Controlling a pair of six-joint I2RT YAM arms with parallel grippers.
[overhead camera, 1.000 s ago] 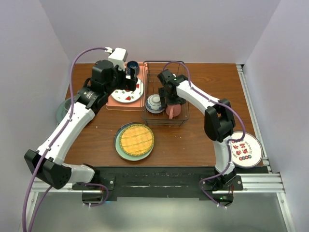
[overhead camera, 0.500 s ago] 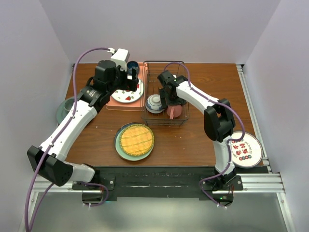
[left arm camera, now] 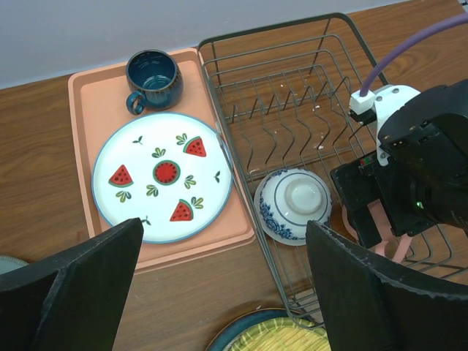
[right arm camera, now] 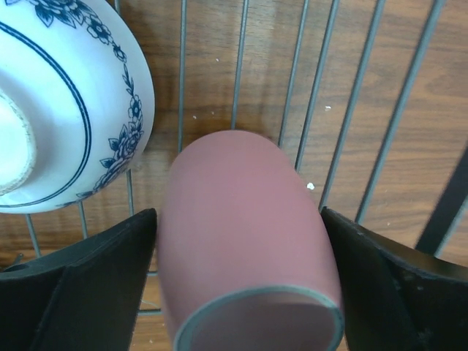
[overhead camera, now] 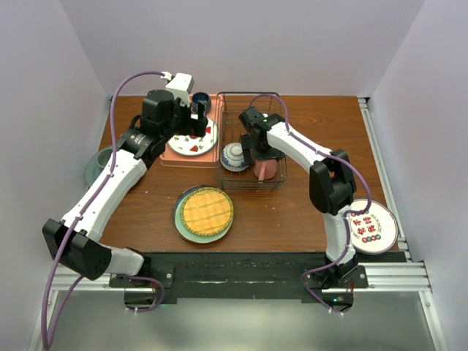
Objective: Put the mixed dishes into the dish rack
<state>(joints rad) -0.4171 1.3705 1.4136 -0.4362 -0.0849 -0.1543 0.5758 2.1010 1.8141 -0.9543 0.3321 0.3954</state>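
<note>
The dish rack [overhead camera: 252, 99] stands at the back centre of the table. Inside it a blue-and-white bowl [overhead camera: 234, 155] [left arm camera: 294, 205] rests upside down, and a pink mug [overhead camera: 265, 169] [right arm camera: 245, 227] lies on its side on the wires. My right gripper [overhead camera: 259, 162] [right arm camera: 238, 292] reaches down into the rack, open, a finger on either side of the mug. My left gripper [overhead camera: 196, 118] [left arm camera: 219, 292] hangs open and empty above the pink tray's near edge. A yellow woven plate [overhead camera: 207, 210] sits on a teal-grey plate [overhead camera: 178, 219] in front of the rack.
The pink tray [left arm camera: 95, 95] left of the rack carries a watermelon plate [left arm camera: 162, 175] and a dark blue mug [left arm camera: 152, 73]. A white plate with red marks [overhead camera: 371, 227] lies at the right front. Another teal-grey plate [overhead camera: 93, 167] overhangs the table's left edge.
My right gripper's jaws have widened around the pink mug, which stays lying in the rack. The left arm has shifted slightly over the tray.
</note>
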